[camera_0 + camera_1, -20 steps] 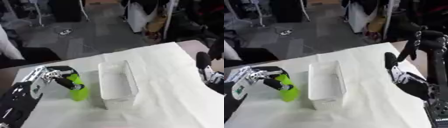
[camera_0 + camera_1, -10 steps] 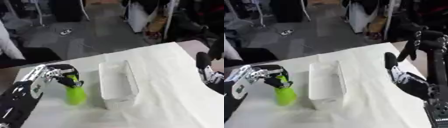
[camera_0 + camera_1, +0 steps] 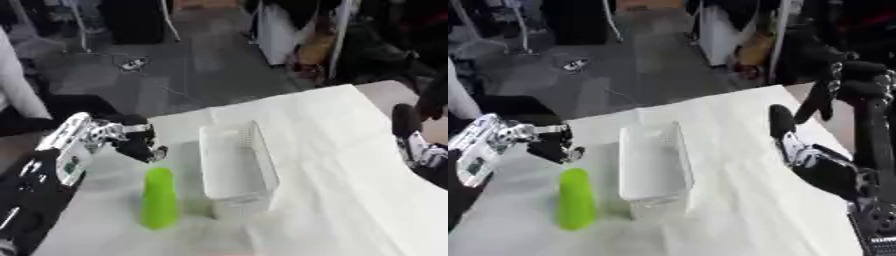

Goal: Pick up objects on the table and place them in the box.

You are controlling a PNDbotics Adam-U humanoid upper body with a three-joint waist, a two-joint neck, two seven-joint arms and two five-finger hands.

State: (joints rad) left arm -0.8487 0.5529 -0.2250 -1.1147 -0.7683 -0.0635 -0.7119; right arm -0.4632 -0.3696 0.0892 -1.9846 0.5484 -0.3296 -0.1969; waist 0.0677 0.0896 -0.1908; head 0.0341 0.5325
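A green cup [image 3: 159, 198] is seen upside down on the tabletop [image 3: 332, 150], just beside the white box [image 3: 234, 170]. The left hand [image 3: 136, 144] is curled above it, holding nothing; the right hand [image 3: 785, 131] is held open, apart.

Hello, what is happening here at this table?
A humanoid robot is clearing a table into a white box. The green cup stands upside down left of the box, not inside it. The left hand, fingers curled, is above the cup and holds nothing. The right hand waits at the table's right side.
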